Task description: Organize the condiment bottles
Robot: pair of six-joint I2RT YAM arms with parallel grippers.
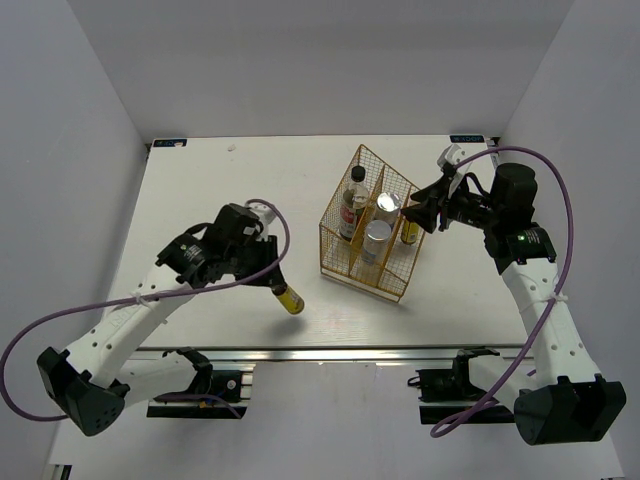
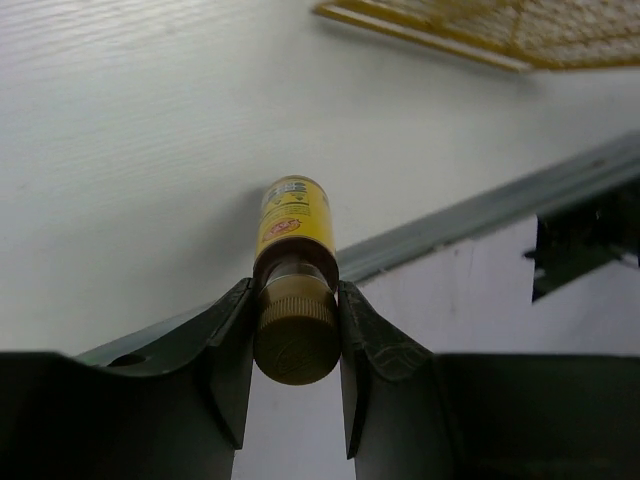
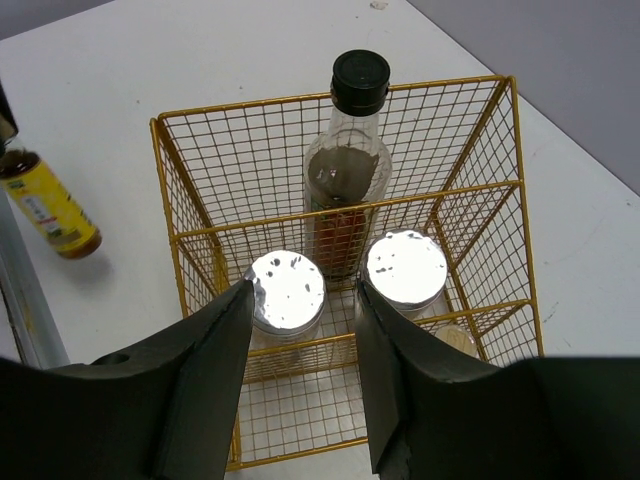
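My left gripper [image 1: 273, 281] is shut on the dark cap of an amber-yellow bottle [image 1: 289, 298]. It holds the bottle tilted, base low over the table near the front edge. The left wrist view shows the cap [image 2: 295, 335] between my fingers and the yellow label [image 2: 297, 215]. The gold wire basket [image 1: 338, 262] holds the tall clear bottle [image 1: 354, 196], two white cylinders with silver lids [image 1: 388, 203] [image 1: 376, 236] and the second amber bottle [image 1: 410, 233]. My right gripper [image 1: 421, 210] is open and empty above the basket's right side. Between its fingers [image 3: 303, 300] I see the lids [image 3: 287, 290] [image 3: 405, 268] and the tall bottle [image 3: 345, 170].
The basket has a near compartment with the second amber bottle in it [image 3: 300, 400]. The metal rail [image 2: 480, 210] runs along the table's front edge just past the held bottle. The held bottle also shows left of the basket in the right wrist view [image 3: 50, 205].
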